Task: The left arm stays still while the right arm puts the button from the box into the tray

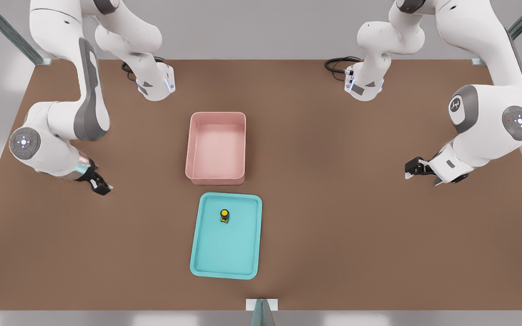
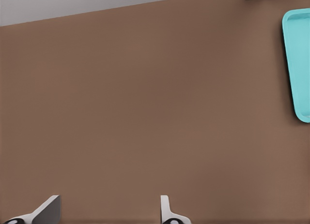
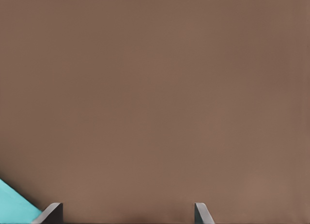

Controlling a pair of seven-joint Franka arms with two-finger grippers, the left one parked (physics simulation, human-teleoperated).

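The tiny yellow-capped push button (image 1: 224, 215) stands upright in the shallow turquoise plastic tray (image 1: 206, 253), below the empty pale pink bin (image 1: 216, 176) on the brown tabletop (image 1: 333, 217). The slim black gripper (image 1: 102, 186), fingers apart, hangs at the front view's left, well clear. No writing is legible.

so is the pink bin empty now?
Empty. The front view shows the pink bin with a bare floor; the yellow button stands upright in the turquoise tray. The gripper, open, is off at the front view's left.
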